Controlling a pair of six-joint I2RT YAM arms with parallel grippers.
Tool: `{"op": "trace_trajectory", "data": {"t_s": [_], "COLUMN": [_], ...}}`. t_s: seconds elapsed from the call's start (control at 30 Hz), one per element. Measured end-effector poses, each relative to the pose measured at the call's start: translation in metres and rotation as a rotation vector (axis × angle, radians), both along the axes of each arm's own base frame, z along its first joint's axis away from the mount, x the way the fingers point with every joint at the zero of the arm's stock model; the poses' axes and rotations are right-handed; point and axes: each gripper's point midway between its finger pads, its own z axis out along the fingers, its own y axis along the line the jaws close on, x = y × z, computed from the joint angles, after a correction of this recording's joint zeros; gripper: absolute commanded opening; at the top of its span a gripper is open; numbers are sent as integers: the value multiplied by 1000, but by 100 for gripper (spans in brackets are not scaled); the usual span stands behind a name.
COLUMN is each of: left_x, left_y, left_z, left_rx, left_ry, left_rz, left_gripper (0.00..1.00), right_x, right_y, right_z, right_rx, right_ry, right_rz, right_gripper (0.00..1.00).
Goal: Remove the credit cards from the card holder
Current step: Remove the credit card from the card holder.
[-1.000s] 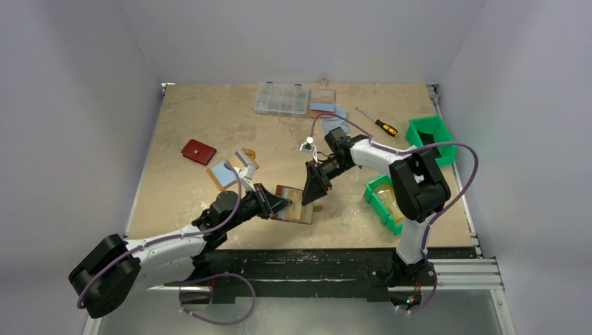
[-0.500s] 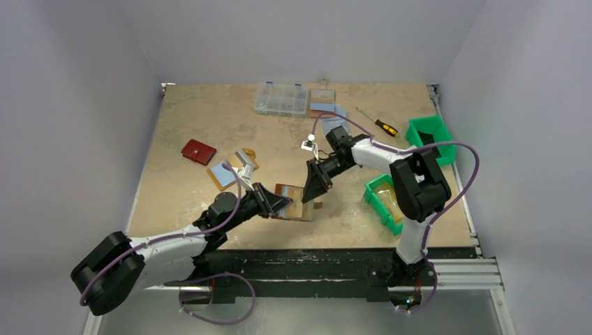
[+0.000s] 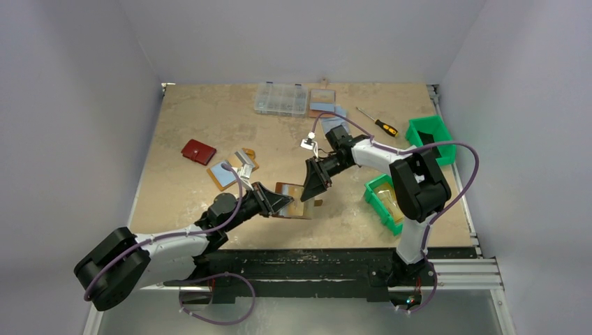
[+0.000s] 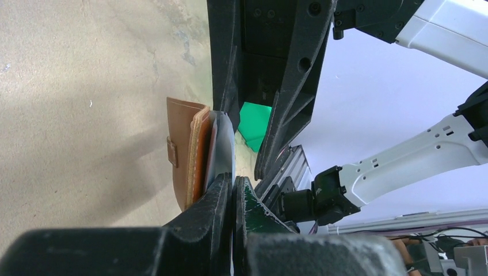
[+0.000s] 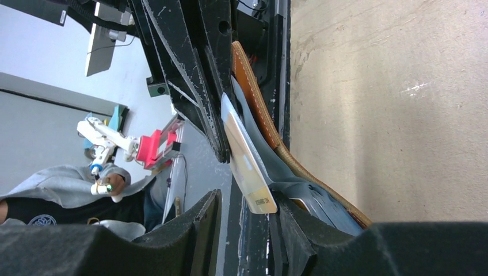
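Left hand [image 4: 233,190] clenches the brown leather card holder [image 4: 183,144] at six o'clock; released right hand [image 5: 247,201] straddles a gold plastic credit card [image 5: 244,161], still half-sleeved.

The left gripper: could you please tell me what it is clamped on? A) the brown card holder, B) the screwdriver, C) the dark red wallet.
A: the left gripper is shut on a pale sleeve of the brown card holder.

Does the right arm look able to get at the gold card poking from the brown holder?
Probably yes: the gold card juts clear of the card holder, which the left gripper holds, and its end lies between the open jaws of the right gripper.
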Motion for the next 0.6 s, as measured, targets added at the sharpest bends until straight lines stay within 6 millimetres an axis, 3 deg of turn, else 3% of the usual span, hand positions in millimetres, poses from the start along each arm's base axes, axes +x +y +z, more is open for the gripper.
{"op": "trace_trajectory", "data": {"t_s": [0.47, 0.6], "left_x": [1, 0], "left_y": [1, 5], "left_z": [4, 4], "left_rx": [-13, -5], "left_ry": [-6, 0], "left_rz": [9, 22], "left_gripper": [0, 13], "right_x": [0, -2], "right_y": [1, 2], "right_z": [2, 5], "right_rx": [13, 28], "right_ry": [27, 34], "right_rz": [-1, 6], "right_gripper": [10, 2]}}
